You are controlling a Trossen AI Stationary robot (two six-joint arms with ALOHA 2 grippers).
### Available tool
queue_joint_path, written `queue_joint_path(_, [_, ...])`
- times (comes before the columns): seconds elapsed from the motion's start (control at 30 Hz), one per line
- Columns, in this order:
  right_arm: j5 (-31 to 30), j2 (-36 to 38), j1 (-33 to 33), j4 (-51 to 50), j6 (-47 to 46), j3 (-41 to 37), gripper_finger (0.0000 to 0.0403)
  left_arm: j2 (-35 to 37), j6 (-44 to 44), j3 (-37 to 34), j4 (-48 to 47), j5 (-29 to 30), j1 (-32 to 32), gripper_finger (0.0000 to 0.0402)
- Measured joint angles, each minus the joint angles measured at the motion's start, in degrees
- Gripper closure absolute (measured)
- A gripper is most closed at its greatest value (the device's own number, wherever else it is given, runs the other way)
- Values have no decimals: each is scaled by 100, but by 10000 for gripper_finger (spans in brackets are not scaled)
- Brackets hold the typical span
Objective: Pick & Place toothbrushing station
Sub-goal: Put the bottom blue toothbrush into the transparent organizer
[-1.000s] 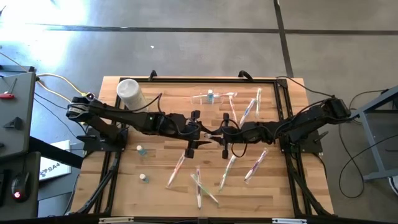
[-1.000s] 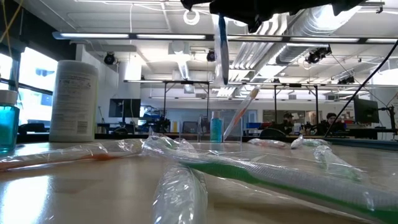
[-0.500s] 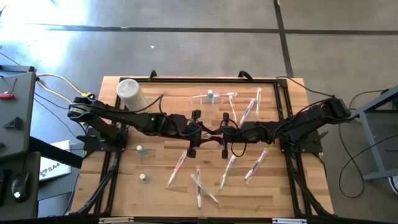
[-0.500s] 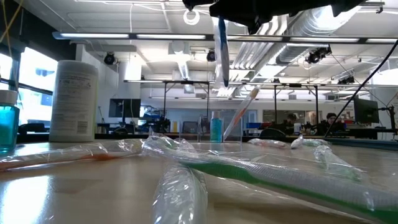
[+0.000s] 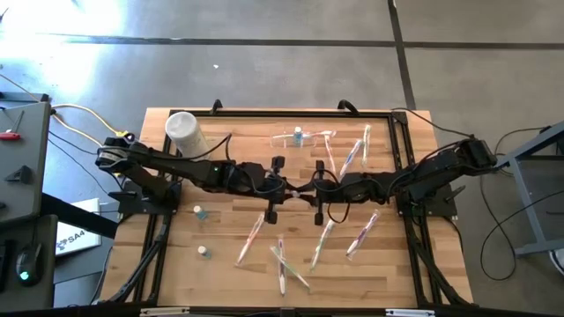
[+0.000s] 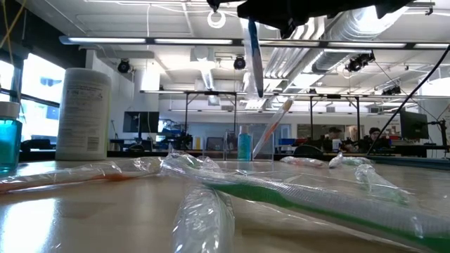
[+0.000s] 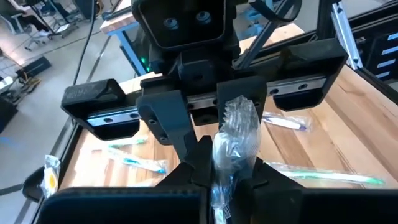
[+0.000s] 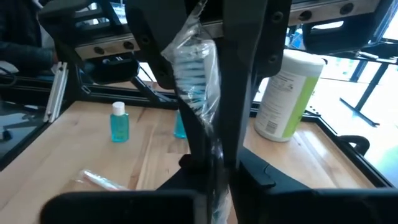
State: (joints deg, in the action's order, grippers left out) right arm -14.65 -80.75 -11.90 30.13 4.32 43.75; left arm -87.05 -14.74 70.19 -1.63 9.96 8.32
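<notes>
Both pincers meet mid-table: left pincer (image 5: 280, 187) and right pincer (image 5: 306, 190) each clamped on one plastic-wrapped blue toothbrush (image 6: 253, 56).

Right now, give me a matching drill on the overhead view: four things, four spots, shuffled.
Things:
1. white canister
2. clear holder
3. wrapped toothbrush
4. two small bottles

Spots:
A. lifted over the table's middle, pinched by the left gripper and the right gripper
B. lower-left part of the table, standing apart
C. top-left corner of the table
D. along the top edge, near the middle

Pairs: 1-C, 2-D, 3-A, 4-B
</notes>
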Motion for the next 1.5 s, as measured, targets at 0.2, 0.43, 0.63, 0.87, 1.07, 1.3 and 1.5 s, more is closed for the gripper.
queue_joint_path(0.2, [-87,0,-6,-42,0,6,292,-2,114,0,-34,-14,2,389])
queue_joint_path(0.43, [-669,110,-11,-493,-169,20,175,-13,170,-4,-184,121,-7,389])
queue_joint_path(0.63, [-664,469,-63,-954,-273,22,107,54,163,-9,-312,354,-7,389])
queue_joint_path(0.87, [-641,990,-306,-1975,-614,29,88,418,0,-27,-741,1125,-17,389])
queue_joint_path(1.07, [-656,1233,-365,-2742,-1116,25,101,797,-55,-17,-1065,1317,-255,389])
queue_joint_path(1.3, [-662,1197,-357,-3187,-1516,19,111,1016,117,-11,-1267,884,-1457,389])
queue_joint_path(1.5, [-635,1195,-350,-3147,-1634,15,113,859,471,-47,-1142,-225,-2892,389])
